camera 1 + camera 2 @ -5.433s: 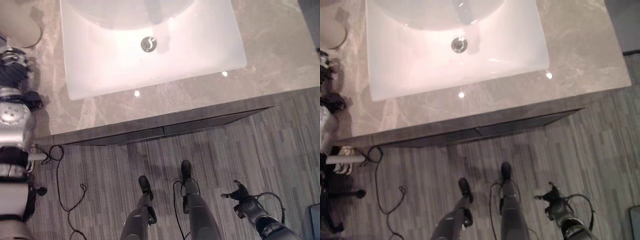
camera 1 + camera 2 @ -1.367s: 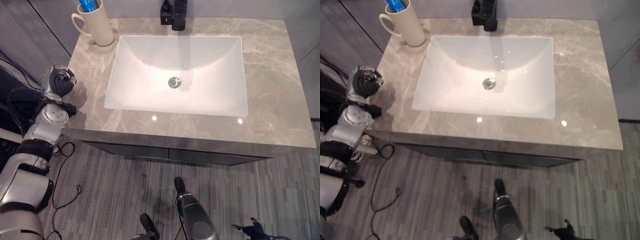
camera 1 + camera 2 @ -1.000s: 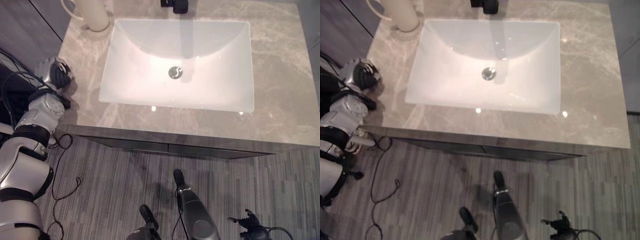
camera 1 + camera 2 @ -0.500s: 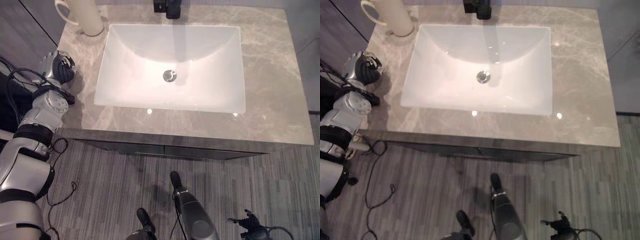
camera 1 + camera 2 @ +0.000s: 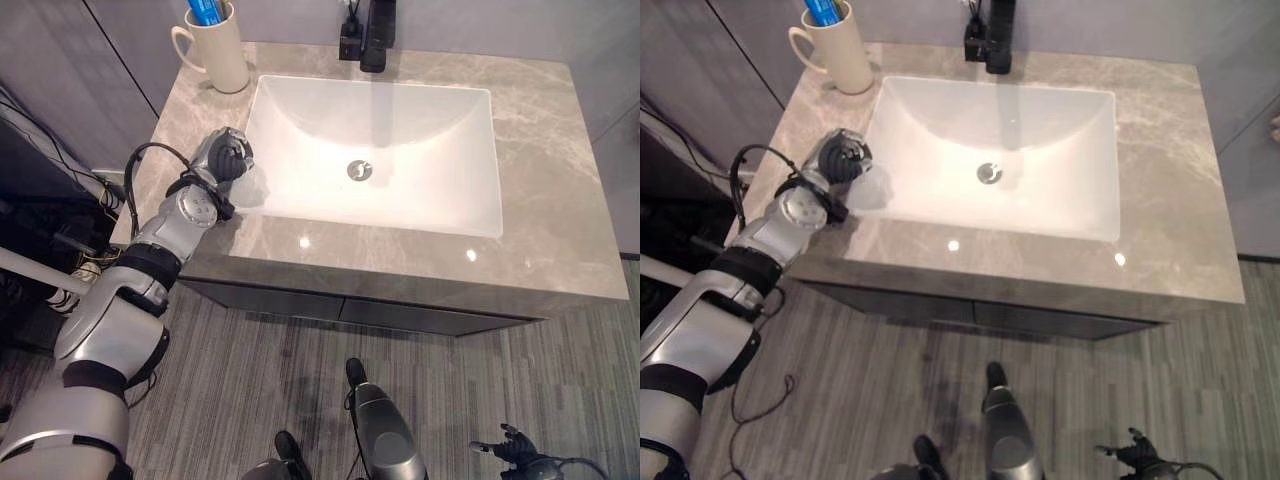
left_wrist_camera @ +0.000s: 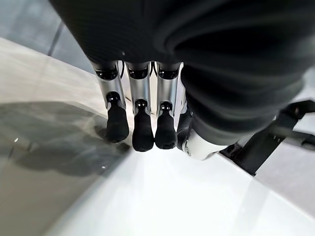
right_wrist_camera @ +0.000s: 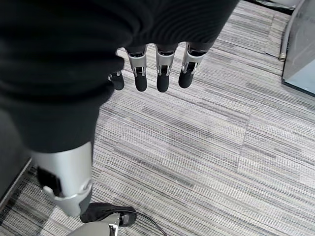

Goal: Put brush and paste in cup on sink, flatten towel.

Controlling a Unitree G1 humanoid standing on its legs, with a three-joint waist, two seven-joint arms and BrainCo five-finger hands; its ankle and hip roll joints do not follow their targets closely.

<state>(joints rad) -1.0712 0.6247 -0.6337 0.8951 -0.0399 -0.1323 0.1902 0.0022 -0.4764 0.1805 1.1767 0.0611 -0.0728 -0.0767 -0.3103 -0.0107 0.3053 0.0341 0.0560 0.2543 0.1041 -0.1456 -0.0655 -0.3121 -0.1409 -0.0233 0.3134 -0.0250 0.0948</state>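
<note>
A cream cup with a handle stands at the counter's back left corner, and blue items stick out of its top. My left hand hovers over the grey counter beside the left rim of the white sink. In the left wrist view its fingers are curled nearly shut, dark tips just above the surface, holding nothing. My right hand hangs low at my side over the floor, its fingers straight and empty.
A black tap stands at the back of the sink. The grey marble counter has bare room on the right. Below it is a dark cabinet front and striped grey floor. Dark wall panels close off the left.
The camera has tilted up, bringing the cup back into view. My left hand has moved from the counter's left edge inward, up to the sink's left rim. The right hand stays low.
</note>
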